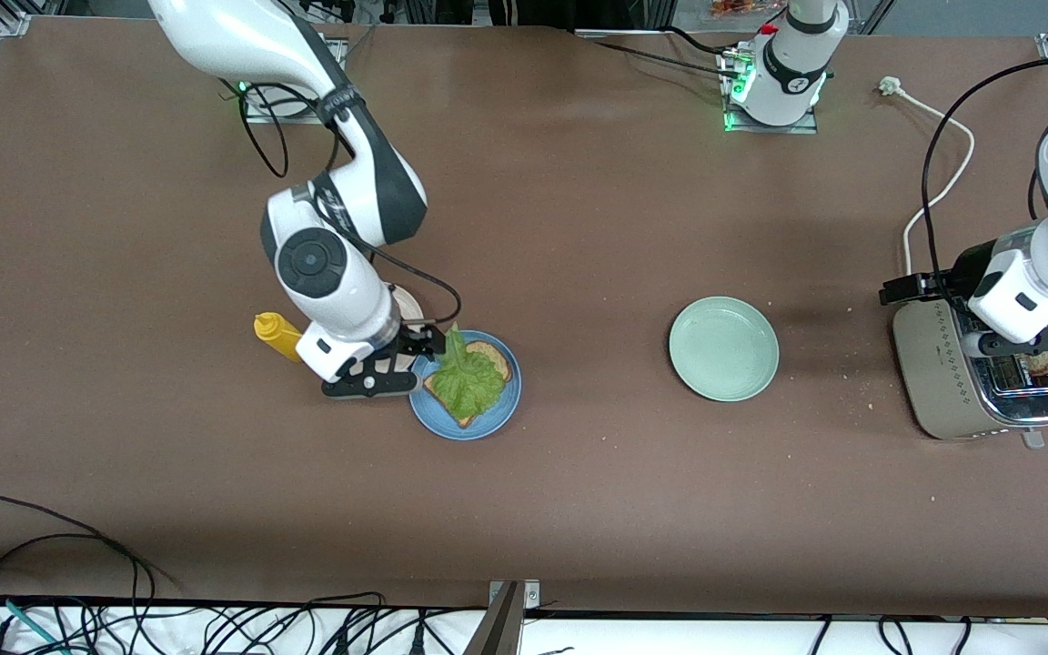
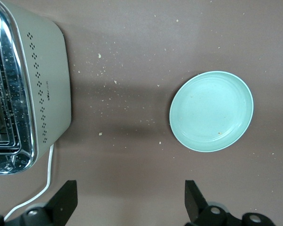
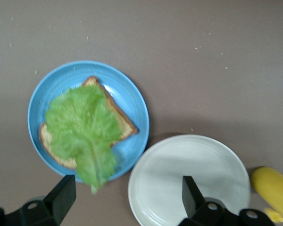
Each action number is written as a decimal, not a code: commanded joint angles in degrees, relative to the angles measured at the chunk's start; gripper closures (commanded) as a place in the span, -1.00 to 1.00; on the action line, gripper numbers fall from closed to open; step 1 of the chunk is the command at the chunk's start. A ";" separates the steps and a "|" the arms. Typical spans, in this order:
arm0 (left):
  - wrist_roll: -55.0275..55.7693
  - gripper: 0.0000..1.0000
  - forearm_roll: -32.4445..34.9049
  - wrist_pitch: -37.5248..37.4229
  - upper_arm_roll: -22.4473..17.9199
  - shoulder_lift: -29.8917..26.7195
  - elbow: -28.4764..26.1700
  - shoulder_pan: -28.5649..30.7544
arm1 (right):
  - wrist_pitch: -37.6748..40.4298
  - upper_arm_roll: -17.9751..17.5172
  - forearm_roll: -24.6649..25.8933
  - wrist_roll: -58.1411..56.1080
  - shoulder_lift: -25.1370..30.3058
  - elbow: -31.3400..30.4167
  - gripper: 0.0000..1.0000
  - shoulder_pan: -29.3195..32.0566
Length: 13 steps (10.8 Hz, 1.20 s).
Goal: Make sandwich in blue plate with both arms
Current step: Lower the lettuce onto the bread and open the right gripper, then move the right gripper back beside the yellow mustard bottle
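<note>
A: Well, we took the tabletop (image 1: 579,227) first: a wide brown surface with crumbs scattered toward the left arm's end, where the toaster (image 1: 979,382) stood with its white cord (image 1: 933,191).

B: And the arms?

A: We saw the right arm (image 1: 342,255) reaching out from its base. Its right pincer (image 3: 127,197) hung high above the beige plate (image 3: 191,181), beside the blue plate (image 1: 498,409), with its fingers (image 3: 61,197) spread wide and nothing between them. The left arm (image 1: 1047,264) was over the toaster. Its left pincer (image 2: 129,202) was spread wide too and held nothing; its wrist camera looked down on the bare tabletop between the toaster and the pale mint-green plate (image 1: 723,348).

B: Where was the sandwich?

A: We found it half built in the blue plate: one slice of toasted bread (image 3: 125,125) lay flat with the lettuce leaf (image 1: 465,377) on top, the leaf's stalk end hanging over the rim. The blue plate touched the beige plate.

B: Anything smaller?

A: We noticed a yellow bottle (image 1: 278,335) lying near the beige plate, and a piece of toast (image 1: 1047,361) poking from the toaster.
</note>
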<state>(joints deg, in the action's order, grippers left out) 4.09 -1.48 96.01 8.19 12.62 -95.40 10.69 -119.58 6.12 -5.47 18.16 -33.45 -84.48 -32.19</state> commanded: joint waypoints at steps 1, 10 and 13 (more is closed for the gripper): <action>-1.63 -1.00 -0.81 -1.27 0.16 -0.75 0.13 0.21 | 6.87 -0.75 0.02 -15.46 7.77 -5.69 -1.00 3.18; -1.63 -1.00 -0.81 -1.35 0.16 -0.75 0.04 0.30 | 19.30 -3.57 0.29 -60.74 13.41 -7.44 -1.00 18.20; -1.63 -1.00 -0.81 -1.36 0.16 -0.75 0.04 0.30 | 17.64 -3.66 -0.85 -76.80 12.54 -7.89 -1.00 23.56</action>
<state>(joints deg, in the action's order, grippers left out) 3.95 -1.48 95.58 8.37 12.57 -95.43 10.75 -99.89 3.80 -5.38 -47.02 -21.72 -90.56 -12.85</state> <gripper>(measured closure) 0.000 0.000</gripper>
